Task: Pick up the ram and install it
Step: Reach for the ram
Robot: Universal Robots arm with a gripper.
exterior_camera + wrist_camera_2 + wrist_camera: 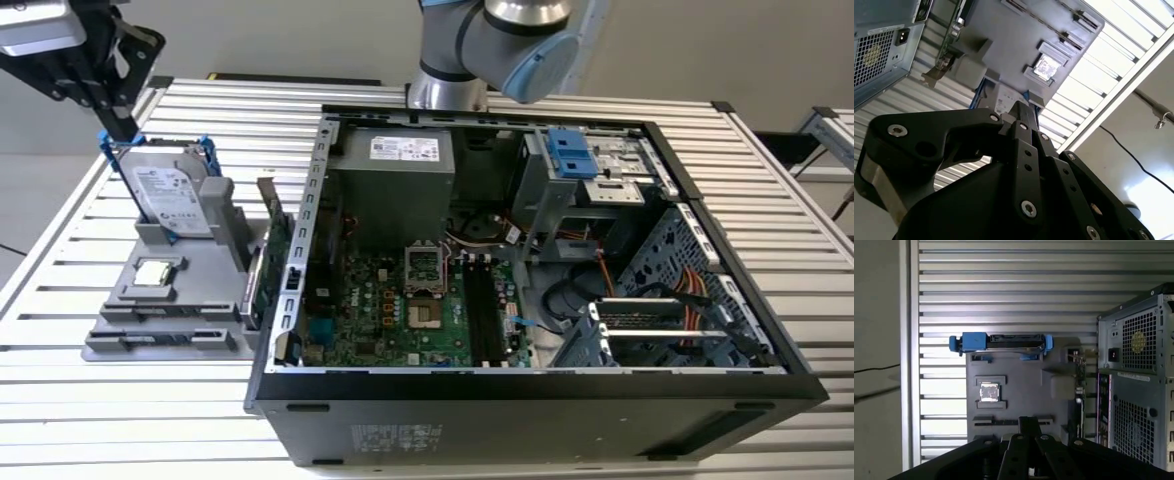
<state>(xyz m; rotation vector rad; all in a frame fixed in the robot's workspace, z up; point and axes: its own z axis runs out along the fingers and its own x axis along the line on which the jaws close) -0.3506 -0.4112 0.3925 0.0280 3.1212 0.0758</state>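
Observation:
My black gripper [124,122] hangs shut and empty at the exterior view's left, above the grey parts holder [200,340] that stands beside the open computer case [534,385]. In the first wrist view its fingertips [1027,421] point down at a long slot in the holder [1014,390]. A thin dark strip [991,422] lies edge-on in that slot; it looks like the ram, partly hidden by the fingers. The motherboard's black slots [481,310] lie inside the case. In the second wrist view the gripper [1021,107] shows above the holder.
A silver hard drive in a blue bracket [174,195] stands upright at the holder's far end, and a processor chip [156,270] lies in its middle. A green expansion card [270,235] stands between holder and case. The slatted metal table [134,420] lies all around.

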